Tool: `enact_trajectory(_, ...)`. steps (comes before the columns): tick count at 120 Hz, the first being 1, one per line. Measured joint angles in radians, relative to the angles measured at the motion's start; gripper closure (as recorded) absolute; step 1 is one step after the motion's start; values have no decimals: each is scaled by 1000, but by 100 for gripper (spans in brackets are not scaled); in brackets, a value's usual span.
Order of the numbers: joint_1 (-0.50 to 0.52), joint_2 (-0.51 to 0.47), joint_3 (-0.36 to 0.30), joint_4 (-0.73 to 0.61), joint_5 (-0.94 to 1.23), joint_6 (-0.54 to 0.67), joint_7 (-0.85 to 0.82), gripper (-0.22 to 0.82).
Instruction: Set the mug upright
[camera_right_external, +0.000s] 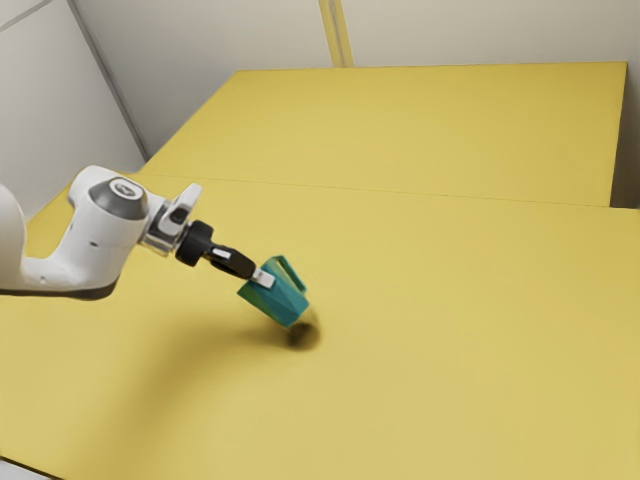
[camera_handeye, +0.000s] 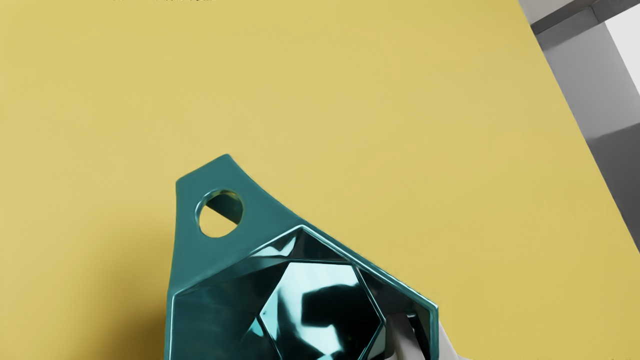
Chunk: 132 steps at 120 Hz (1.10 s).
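Arm: white, rounded Franka arm, coming in from the exterior view's left and angled down over the table.
Gripper: black two-finger gripper with pale tips, slanting down to the mug at the end of my arm.
Jaws: clenched on the mug's wall; in the wrist view I see one pale fingertip inside the cup and the other just outside the same wall.
Mug: glossy teal, six-sided mug, tilted in my grip, mouth toward the gripper and base slanting down toward the exterior view's right. It is not upright. I can't tell whether its lowest edge touches the table.
Handle: flat teal handle with a round hole, standing out from one corner of the mug, clear of my fingers.
Shadow: a small dark patch right by the mug's low end, with a broader, softer one spreading toward the exterior view's left.
Table: broad, plain yellow tabletop, with a thin seam running across it behind the mug.
Beyond: another yellow surface past the seam, then a pale grey wall carrying a yellow upright strip.
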Motion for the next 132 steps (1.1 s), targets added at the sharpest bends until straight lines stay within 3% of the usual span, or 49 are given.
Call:
enact_trajectory(70, 15, -68, -53, 73, 589, 14, -250, 79)
enact_trajectory(132, -6, -112, -107, 20, 830, 169, -488, 79)
